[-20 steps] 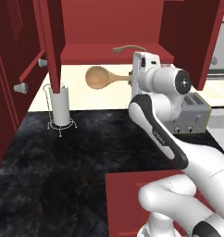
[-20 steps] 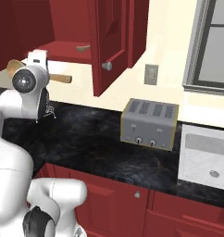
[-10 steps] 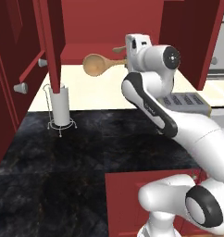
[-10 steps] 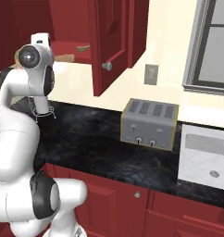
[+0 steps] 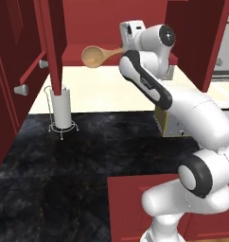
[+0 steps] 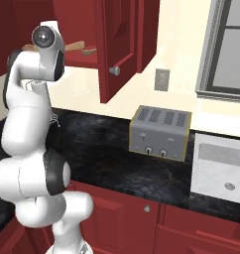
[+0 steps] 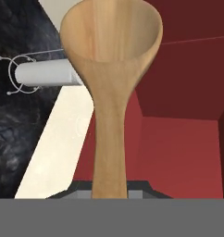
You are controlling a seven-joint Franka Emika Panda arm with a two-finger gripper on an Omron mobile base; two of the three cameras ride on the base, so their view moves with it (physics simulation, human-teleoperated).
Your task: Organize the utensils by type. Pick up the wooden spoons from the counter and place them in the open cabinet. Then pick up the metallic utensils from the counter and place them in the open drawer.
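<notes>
The tool is clamped on the handle of the light tan round-bowled wooden spoon, held level at upper centre of the left base view, before the dark red open wall cabinet. Judged risk: the protruding bowl could catch the tall red door and twist loose.

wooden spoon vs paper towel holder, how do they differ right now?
The wooden spoon is tan; the paper towel holder is white with a thin wire base. The spoon is held up in the air at cabinet height, roughly level; the holder stands upright on the counter. The spoon widens into a round bowl; the holder is a plain cylinder.
</notes>
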